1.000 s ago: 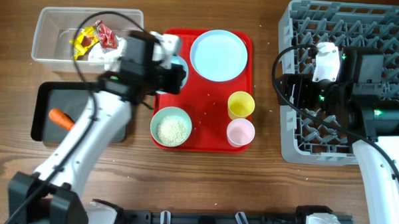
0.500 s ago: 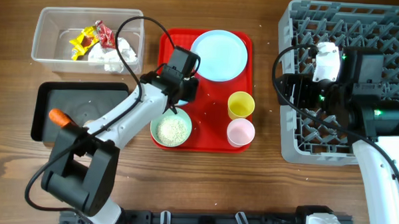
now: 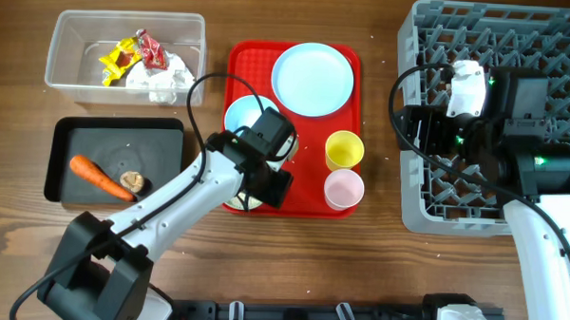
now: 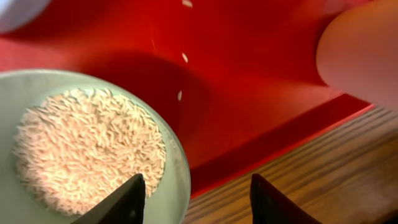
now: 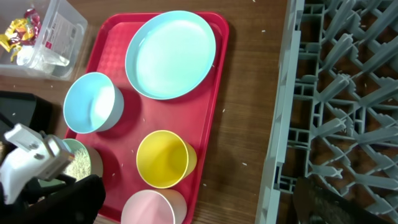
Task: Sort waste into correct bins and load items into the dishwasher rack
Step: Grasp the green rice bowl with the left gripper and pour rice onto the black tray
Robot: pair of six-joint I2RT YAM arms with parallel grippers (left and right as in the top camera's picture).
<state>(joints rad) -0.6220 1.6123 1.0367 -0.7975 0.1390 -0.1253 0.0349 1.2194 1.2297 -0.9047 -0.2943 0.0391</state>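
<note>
My left gripper (image 3: 262, 186) hangs open over the front left of the red tray (image 3: 303, 201). In the left wrist view its jaws straddle the near rim of a pale bowl (image 4: 177, 155) filled with white rice (image 4: 87, 149): one finger stands over the rice, the other outside over the wood. An empty blue bowl (image 3: 241, 113), a pale blue plate (image 3: 313, 78), a yellow cup (image 3: 343, 150) and a pink cup (image 3: 343, 189) share the tray. My right gripper (image 3: 417, 127) is wide open and holds nothing at the left edge of the grey dishwasher rack (image 3: 454, 221).
The clear tub (image 3: 70, 48) at the back left holds yellow and red wrappers (image 3: 127, 55) and white tissue (image 3: 164, 78). In the black tray (image 3: 115, 123) lie an orange carrot (image 3: 99, 174) and a brown lump (image 3: 130, 182). Rice grains (image 4: 185, 57) dot the red tray.
My left arm moved from over the blue bowl toward the front of the red tray and down to the rice bowl's front rim, and its jaws opened. The right arm stayed put.
</note>
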